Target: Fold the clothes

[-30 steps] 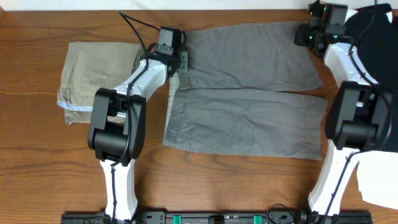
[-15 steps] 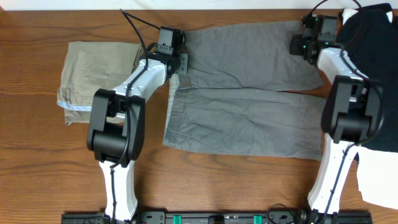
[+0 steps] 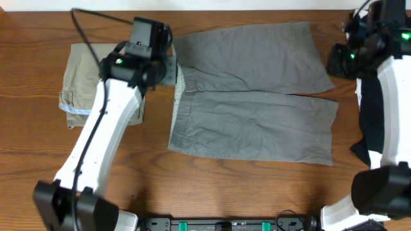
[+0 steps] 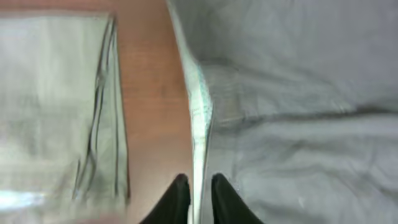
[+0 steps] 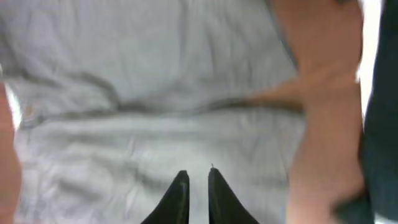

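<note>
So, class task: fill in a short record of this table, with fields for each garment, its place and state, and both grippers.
grey shorts: spread flat, centre of table
khaki shorts: folded, on the grey shorts' waistband side
black garment: at the leg-hem side, partly hidden by arm
left gripper: above the grey waistband edge, nearly closed, holding nothing
right gripper: over the grey shorts, nearly closed, empty

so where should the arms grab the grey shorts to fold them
Grip the grey shorts at the far edge, the waistband corner and far leg hem, coming from above. They lie flat and spread, so both corners can likely be drawn toward the near edge.
</note>
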Controlling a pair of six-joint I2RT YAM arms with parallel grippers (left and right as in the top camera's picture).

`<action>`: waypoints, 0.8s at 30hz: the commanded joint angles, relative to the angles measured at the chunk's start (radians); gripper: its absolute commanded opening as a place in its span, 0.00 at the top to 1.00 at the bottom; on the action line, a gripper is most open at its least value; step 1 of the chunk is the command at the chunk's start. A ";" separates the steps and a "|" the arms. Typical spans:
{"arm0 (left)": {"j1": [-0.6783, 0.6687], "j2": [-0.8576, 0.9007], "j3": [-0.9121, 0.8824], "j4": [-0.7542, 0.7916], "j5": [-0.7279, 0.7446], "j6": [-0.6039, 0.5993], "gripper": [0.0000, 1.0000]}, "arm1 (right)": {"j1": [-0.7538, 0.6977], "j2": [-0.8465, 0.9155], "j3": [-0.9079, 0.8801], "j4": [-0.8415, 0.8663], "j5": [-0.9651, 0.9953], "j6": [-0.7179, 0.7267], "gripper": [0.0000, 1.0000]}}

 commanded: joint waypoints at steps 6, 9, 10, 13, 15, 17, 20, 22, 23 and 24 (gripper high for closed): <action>0.003 -0.007 -0.035 -0.166 -0.004 -0.175 0.76 | -0.013 -0.004 -0.046 -0.245 0.253 0.301 0.89; 0.003 -0.007 -0.093 -0.161 0.027 -0.176 0.73 | -0.026 -0.008 -0.125 -0.291 0.386 0.423 0.86; 0.002 -0.007 -0.118 -0.155 0.030 -0.176 0.71 | -0.032 -0.010 -0.174 -0.284 0.397 0.449 0.85; 0.002 -0.007 -0.185 -0.139 0.030 -0.179 0.70 | -0.045 -0.014 -0.317 -0.215 0.367 0.452 0.83; 0.002 -0.007 -0.214 -0.134 0.034 -0.179 0.70 | -0.053 -0.014 -0.412 -0.159 0.325 0.451 0.82; 0.002 -0.007 -0.227 -0.133 0.034 -0.179 0.69 | -0.063 -0.014 -0.500 -0.107 0.281 0.451 0.83; 0.002 -0.007 -0.229 -0.133 0.034 -0.179 0.64 | -0.080 -0.014 -0.581 -0.053 0.212 0.451 0.84; 0.002 -0.007 -0.229 -0.130 0.034 -0.179 0.61 | -0.095 -0.014 -0.624 -0.018 0.197 0.455 0.85; 0.002 -0.007 -0.229 -0.130 0.034 -0.179 0.61 | -0.103 -0.014 -0.639 -0.005 0.193 0.459 0.85; 0.002 -0.007 -0.229 -0.130 0.034 -0.179 0.60 | -0.111 -0.014 -0.657 0.005 0.192 0.472 0.85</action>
